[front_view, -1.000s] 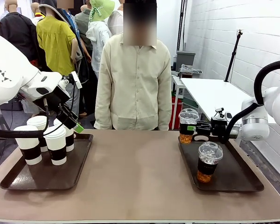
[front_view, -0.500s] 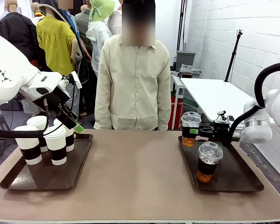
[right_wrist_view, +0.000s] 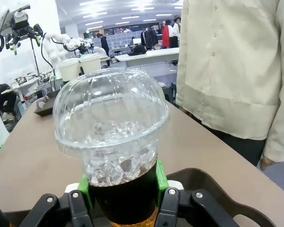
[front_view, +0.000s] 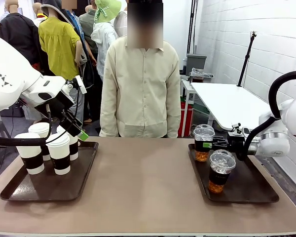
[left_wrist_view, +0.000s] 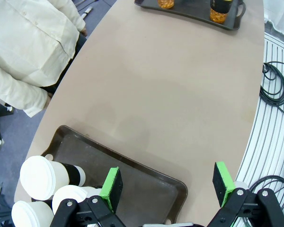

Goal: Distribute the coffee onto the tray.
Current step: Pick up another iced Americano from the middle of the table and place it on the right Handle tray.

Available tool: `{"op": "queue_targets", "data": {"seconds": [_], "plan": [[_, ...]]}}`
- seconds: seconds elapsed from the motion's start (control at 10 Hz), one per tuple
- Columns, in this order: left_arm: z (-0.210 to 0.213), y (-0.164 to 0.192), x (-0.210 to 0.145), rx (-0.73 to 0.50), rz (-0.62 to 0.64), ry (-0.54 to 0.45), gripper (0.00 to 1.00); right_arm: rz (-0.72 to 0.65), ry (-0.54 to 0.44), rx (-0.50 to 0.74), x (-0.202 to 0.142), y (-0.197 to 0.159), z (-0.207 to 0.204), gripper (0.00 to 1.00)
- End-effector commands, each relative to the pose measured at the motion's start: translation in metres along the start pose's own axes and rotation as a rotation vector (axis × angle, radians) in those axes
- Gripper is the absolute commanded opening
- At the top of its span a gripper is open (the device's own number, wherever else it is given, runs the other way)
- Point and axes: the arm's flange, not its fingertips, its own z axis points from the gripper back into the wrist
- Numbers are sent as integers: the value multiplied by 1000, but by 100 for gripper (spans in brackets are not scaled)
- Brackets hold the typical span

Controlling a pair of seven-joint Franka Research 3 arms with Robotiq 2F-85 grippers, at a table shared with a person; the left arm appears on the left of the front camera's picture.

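Right jaws pinch the dome-lidded cup [front_view: 203,142] at its sleeve — seemingly just above the tray [front_view: 246,190]; left jaws spread.

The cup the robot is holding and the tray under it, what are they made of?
The held cup looks like clear, shiny plastic: ice shows through its ribbed dome. Its dark sleeve may be card. The tray looks like dark brown plastic, smooth with a soft sheen, though that's less sure.

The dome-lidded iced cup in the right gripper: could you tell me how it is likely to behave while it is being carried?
The iced cup, clamped at its dark sleeve by the right gripper, probably squashes easily, being thin clear plastic. Ice and amber liquid likely make it heavy and sloshy. Narrower at the base than at the dome, it may tip if set down tilted.
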Motion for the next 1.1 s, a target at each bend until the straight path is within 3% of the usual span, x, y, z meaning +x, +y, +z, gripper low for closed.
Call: {"op": "queue_targets", "data": {"seconds": [0.0, 0.7, 0.9, 1.0], "plan": [[1, 2, -1, -14, 1, -8, 100, 40, -29, 47, 1, -2, 6, 57], [1, 2, -1, -14, 1, -8, 100, 28, -11, 48, -9, -8, 12, 57], [1, 2, -1, -14, 1, -8, 100, 10, -8, 45, -9, -11, 12, 93], [1, 2, -1, -14, 1, -8, 100, 3, -4, 45, -8, -11, 12, 100]]}}
